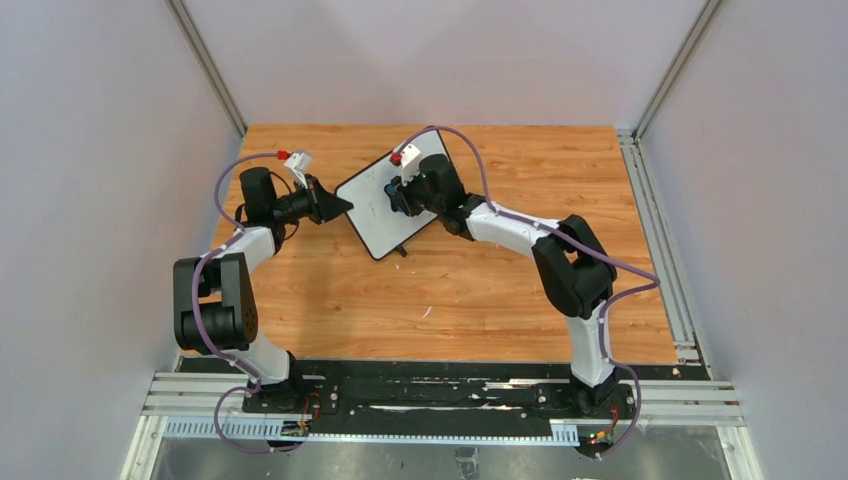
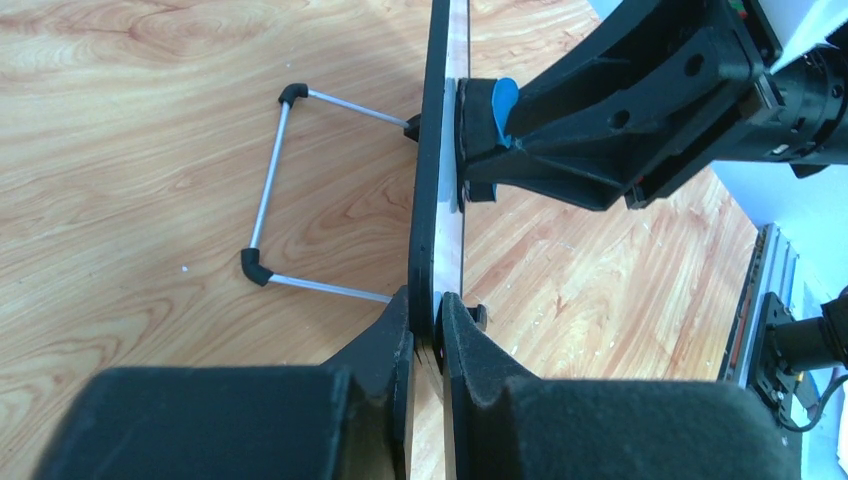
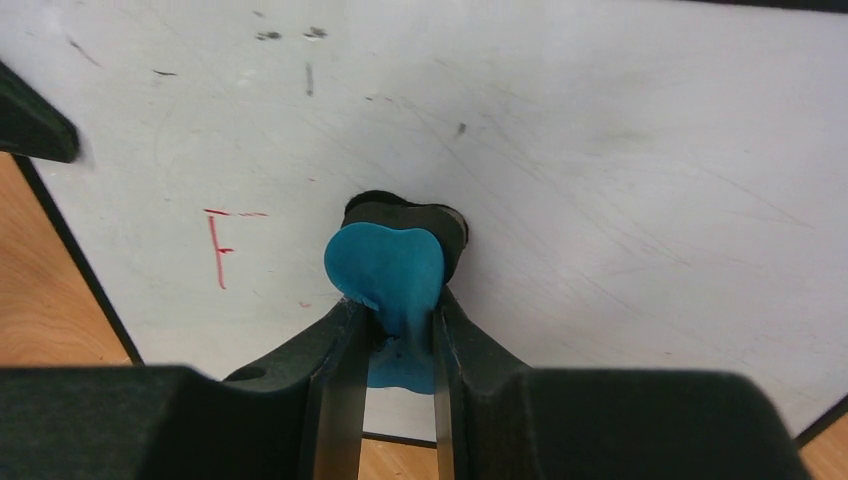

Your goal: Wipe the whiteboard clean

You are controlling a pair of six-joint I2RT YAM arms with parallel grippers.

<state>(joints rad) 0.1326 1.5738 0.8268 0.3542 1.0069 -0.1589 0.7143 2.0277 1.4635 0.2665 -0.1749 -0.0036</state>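
Item: whiteboard [image 1: 368, 212], black-framed, standing propped on the wooden table [image 1: 460, 290] between my two grippers.
- Behind the whiteboard: wire stand [image 2: 268, 195], its black-tipped feet on the wood.
- At the whiteboard's left edge: my left gripper [image 2: 428, 325], fingers clamped on the frame.
- Against the whiteboard's face: my right gripper [image 3: 395, 335], closed on a blue eraser [image 3: 385, 262], whose dark pad is pressed to the white surface.
- On the face, left of the eraser: red marks [image 3: 218, 250].
- Upper face: scattered dark specks.
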